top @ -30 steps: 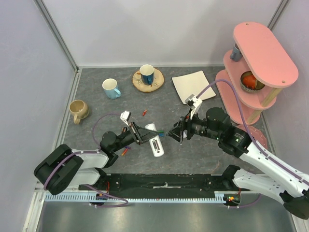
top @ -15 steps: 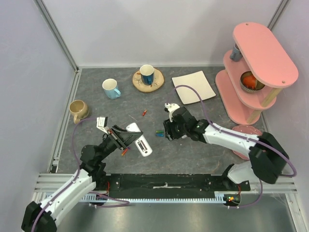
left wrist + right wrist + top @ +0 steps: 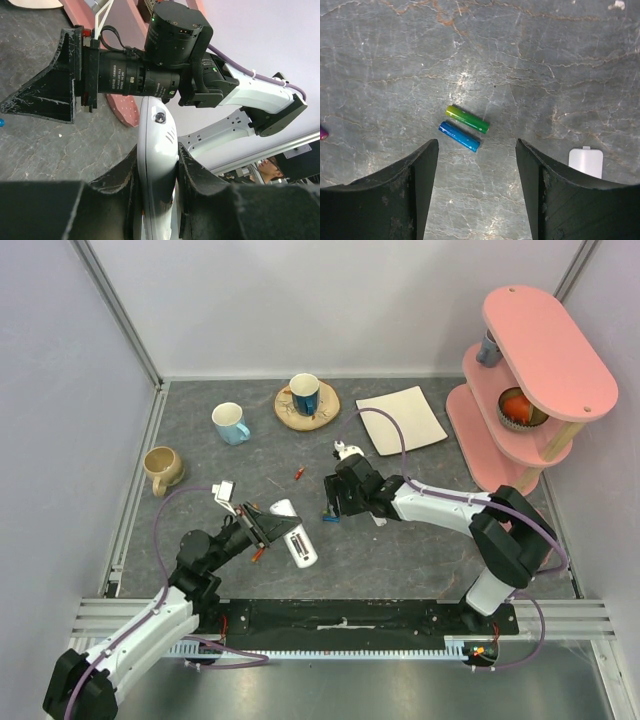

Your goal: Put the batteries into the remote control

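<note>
Faintly, "DAMIAO" on the motor (image 3: 125, 77) beyond the remote control (image 3: 157, 165).

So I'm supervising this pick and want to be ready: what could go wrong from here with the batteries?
The green battery and blue battery lie close together under the open right fingers; closing could catch both or roll one away.
The left fingers clamp the remote control from two sides only; pushing a battery in might twist it in the grip.
</note>
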